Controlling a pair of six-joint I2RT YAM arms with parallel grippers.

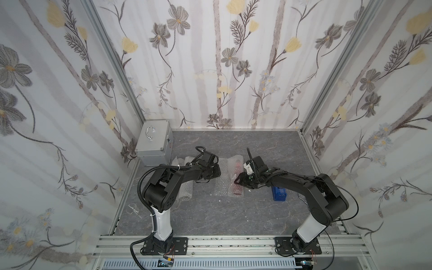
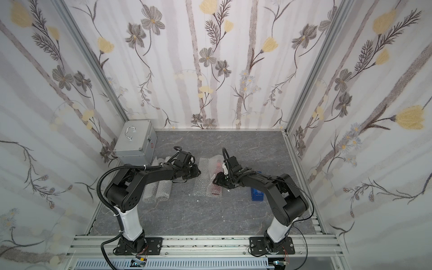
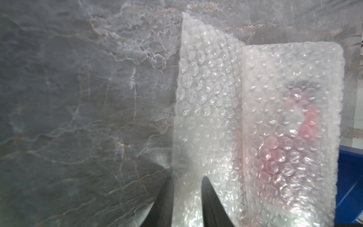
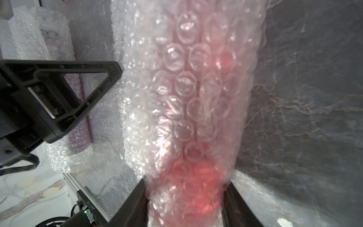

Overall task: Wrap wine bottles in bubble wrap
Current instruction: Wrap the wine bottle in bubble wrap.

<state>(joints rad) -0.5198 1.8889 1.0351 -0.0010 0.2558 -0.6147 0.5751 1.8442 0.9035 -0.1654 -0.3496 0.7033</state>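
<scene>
A wine bottle (image 1: pixel 237 166) with red-pink liquid lies mid-table, rolled partly inside a bubble wrap (image 1: pixel 222 187) sheet; its pink shows through the bubbles (image 4: pixel 196 98). My right gripper (image 4: pixel 186 181) is shut on the wrapped bottle's body, one finger on each side; in a top view it (image 1: pixel 239 181) reaches in from the right. My left gripper (image 3: pixel 188 177) is closing on the loose flat edge of the same sheet (image 3: pixel 206 98), and sits (image 1: pixel 217 173) just left of the bottle. Two wrapped rolls (image 2: pixel 161 190) lie under the left arm; purple shows through one (image 4: pixel 78 110).
A silver metal case (image 1: pixel 153 145) stands in the back left corner. A blue tape dispenser (image 1: pixel 279 192) sits under the right arm, right of the bottle. Floral walls close in three sides of the grey marbled table (image 1: pixel 210 217).
</scene>
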